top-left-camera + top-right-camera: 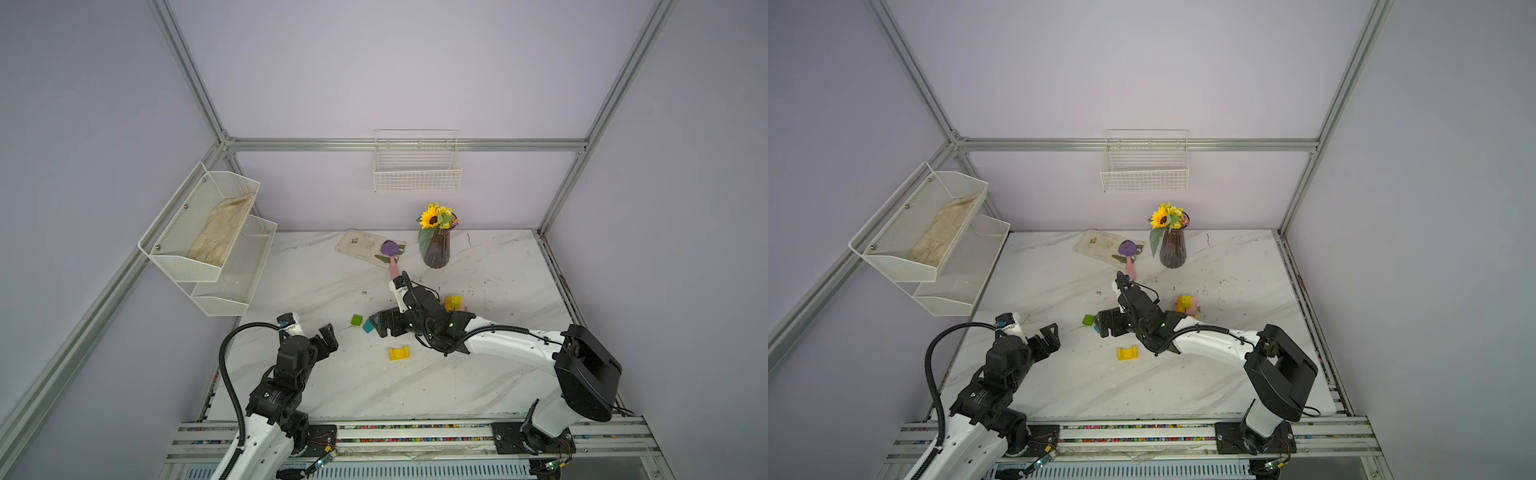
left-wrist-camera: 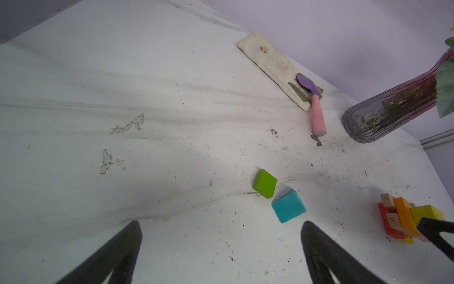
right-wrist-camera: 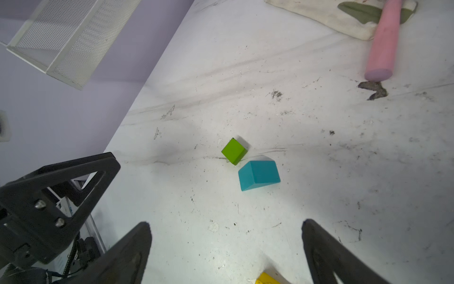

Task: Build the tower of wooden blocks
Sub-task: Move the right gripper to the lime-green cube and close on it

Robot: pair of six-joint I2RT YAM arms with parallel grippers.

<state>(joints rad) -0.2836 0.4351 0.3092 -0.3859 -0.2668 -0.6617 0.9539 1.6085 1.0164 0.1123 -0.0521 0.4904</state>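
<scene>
A green cube (image 1: 356,319) (image 3: 234,151) and a teal wedge block (image 1: 367,326) (image 3: 259,175) lie close together mid-table. Nearer the front lies a yellow arch (image 1: 398,353) (image 1: 1127,353). The tower (image 1: 453,303) (image 2: 403,218) stands behind the right arm: red and orange base, tan bars, yellow and pink on top. My right gripper (image 1: 380,328) (image 3: 226,223) hovers open just right of the teal block, holding nothing. My left gripper (image 1: 328,334) (image 2: 221,225) is open and empty, left of the green cube.
A dark ribbed vase with a sunflower (image 1: 435,249) stands at the back. A purple scoop with a pink handle (image 1: 390,249) lies on a cloth (image 1: 359,245). A two-tier mesh rack (image 1: 208,237) and a wire basket (image 1: 417,166) hang on the walls.
</scene>
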